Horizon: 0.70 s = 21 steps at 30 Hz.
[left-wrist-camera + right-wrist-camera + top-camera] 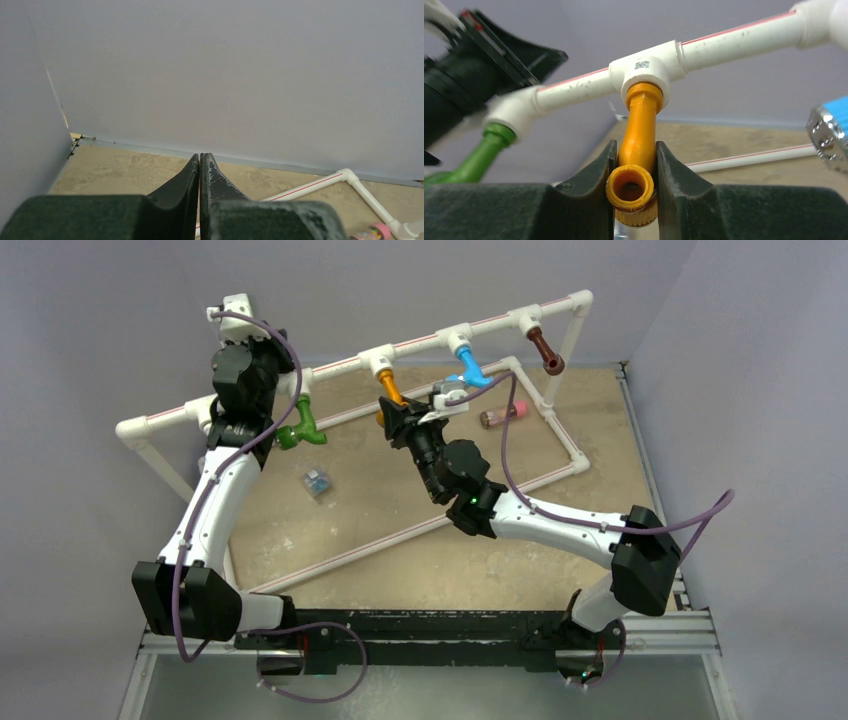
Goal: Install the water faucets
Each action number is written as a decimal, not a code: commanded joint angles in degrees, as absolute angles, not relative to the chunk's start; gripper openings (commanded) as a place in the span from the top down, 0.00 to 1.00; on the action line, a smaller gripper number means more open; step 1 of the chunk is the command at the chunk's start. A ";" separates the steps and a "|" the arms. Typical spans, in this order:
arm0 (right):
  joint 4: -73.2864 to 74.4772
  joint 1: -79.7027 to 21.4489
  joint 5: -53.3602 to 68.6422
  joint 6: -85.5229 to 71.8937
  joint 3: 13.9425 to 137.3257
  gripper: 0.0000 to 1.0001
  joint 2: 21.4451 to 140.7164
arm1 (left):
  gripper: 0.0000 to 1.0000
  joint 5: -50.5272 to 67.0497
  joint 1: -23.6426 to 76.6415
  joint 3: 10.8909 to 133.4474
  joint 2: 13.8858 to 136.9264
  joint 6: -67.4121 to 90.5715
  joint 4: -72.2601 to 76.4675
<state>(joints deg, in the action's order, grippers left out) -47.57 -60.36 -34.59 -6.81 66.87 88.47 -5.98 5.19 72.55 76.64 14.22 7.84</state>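
- orange faucet: seated up into a white tee joint, hanging down, round open nozzle toward the wrist camera, pinched between the right gripper fingers.
- green faucet: hanging furthest left on the white pipe, spout curving right.
- blue faucet: next right of orange, spout pointing right.
- brown faucet: furthest right, angled down; apparently seated, though small in view.

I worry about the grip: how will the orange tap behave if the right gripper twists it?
The orange tap looks like rigid plastic, so it probably will not bend. Its smooth round nozzle may slip in the right gripper. Seated in the white tee joint, it likely resists pushing.
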 commanded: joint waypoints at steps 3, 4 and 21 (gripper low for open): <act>-61.94 -61.09 -23.60 -44.16 63.44 1.00 86.13 | 1.00 -3.23 5.47 68.02 80.64 14.89 -7.12; -63.62 -61.00 -23.64 -47.50 62.59 1.00 85.95 | 1.00 -3.17 5.46 68.03 80.65 14.94 -7.12; -75.47 -59.42 -22.00 -75.95 56.22 0.94 80.54 | 1.00 -3.11 5.45 68.06 80.68 14.94 -7.11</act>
<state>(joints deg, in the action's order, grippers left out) -62.39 -57.78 -31.20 -62.46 55.75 86.63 -3.57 5.58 72.55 76.12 14.41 6.44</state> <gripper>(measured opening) 0.312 0.002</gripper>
